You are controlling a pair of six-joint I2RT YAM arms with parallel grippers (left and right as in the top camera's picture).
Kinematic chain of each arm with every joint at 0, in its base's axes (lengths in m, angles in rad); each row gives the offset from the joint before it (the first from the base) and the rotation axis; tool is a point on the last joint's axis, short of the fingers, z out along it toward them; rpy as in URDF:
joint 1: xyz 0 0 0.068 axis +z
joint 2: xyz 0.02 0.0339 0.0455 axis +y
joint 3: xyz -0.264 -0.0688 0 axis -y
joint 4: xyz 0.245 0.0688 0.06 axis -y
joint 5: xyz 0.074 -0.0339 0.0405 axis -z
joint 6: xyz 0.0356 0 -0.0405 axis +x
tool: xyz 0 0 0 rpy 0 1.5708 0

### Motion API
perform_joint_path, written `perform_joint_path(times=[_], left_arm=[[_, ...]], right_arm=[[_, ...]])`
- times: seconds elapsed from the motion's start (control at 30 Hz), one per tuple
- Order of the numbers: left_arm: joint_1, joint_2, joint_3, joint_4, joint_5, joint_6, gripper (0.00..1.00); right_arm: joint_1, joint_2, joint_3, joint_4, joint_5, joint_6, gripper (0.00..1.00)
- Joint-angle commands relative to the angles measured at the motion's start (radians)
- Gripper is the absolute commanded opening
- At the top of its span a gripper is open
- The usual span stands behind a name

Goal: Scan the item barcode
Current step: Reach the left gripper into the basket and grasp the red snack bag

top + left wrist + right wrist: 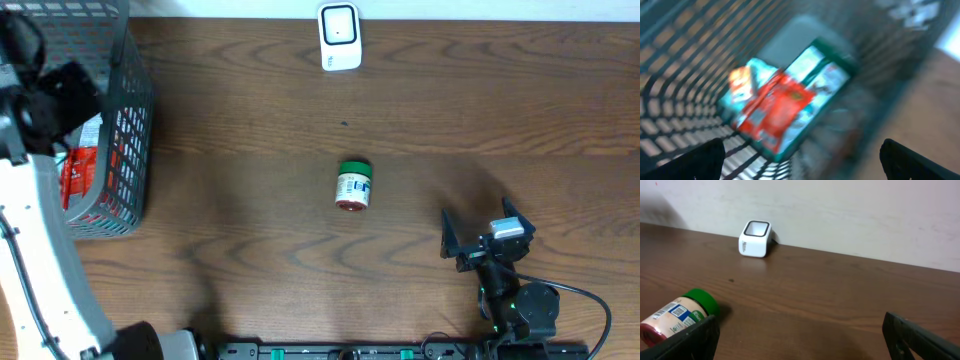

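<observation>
A small jar [353,186] with a green lid lies on its side in the middle of the wooden table; it also shows in the right wrist view, jar [675,317], at the lower left. The white barcode scanner [339,37] stands at the table's far edge, scanner [755,238]. My right gripper [802,342] is open and empty near the front right, to the right of the jar. My left gripper [805,162] hangs open over the basket, above a blurred red and teal packet [785,107]; nothing is between its fingers.
A dark mesh basket [125,120] stands at the table's left edge and holds red packets [78,170]. A pale wall runs behind the scanner. The left arm's white body [45,260] spans the front left corner.
</observation>
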Motion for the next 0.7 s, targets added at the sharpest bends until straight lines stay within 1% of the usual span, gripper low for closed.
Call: perform_joint_path(times=[0.0, 0.27, 0.5, 0.67], left_arm=[[0.081, 0.048, -0.084, -0.002, -0.006, 0.015, 0.99], [0.135, 0.145, -0.264, 0.163, -0.006, 0.013, 0.98], [0.134, 0.275, -0.277, 0.182, -0.002, 0.057, 0.99], [0.134, 0.364, -0.277, 0.187, -0.002, 0.058, 0.98]], right_arm=[[-0.011, -0.005, -0.001, -0.004, 0.002, 0.009, 0.99], [-0.011, -0.005, -0.001, -0.004, 0.002, 0.009, 0.99], [-0.011, -0.005, -0.001, -0.004, 0.002, 0.009, 0.99], [-0.011, -0.005, -0.001, -0.004, 0.002, 0.009, 0.99]])
